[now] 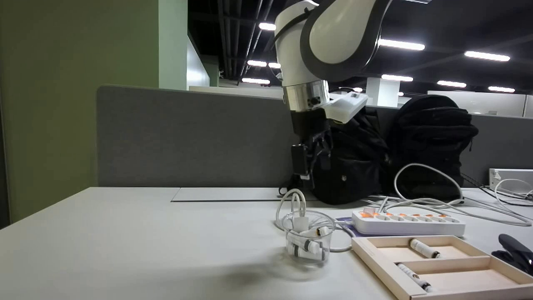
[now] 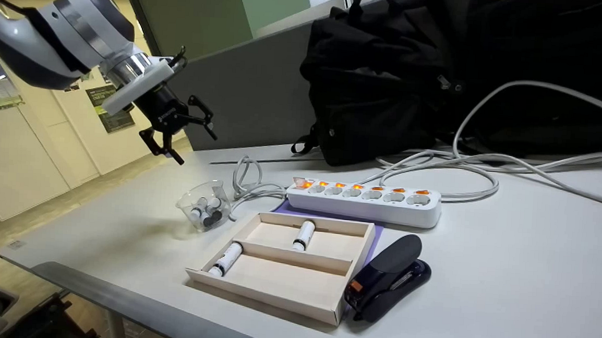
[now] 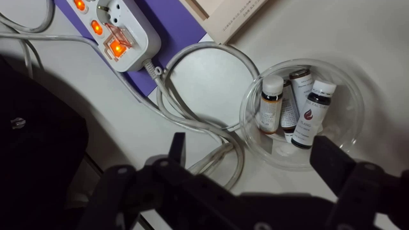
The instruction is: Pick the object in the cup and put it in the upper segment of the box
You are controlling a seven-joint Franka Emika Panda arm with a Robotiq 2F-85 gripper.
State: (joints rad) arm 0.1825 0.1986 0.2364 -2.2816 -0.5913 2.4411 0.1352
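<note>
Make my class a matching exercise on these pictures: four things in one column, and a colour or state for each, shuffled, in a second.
Things
1. Cup
2. Box
3. Power strip
4. Hand

Colours and states
A. Open, holding nothing
B. Clear, with small bottles heaped inside
C. White, with switches glowing orange
D. Light wood, flat and shallow

Pairs: 1-B, 2-D, 3-C, 4-A
</note>
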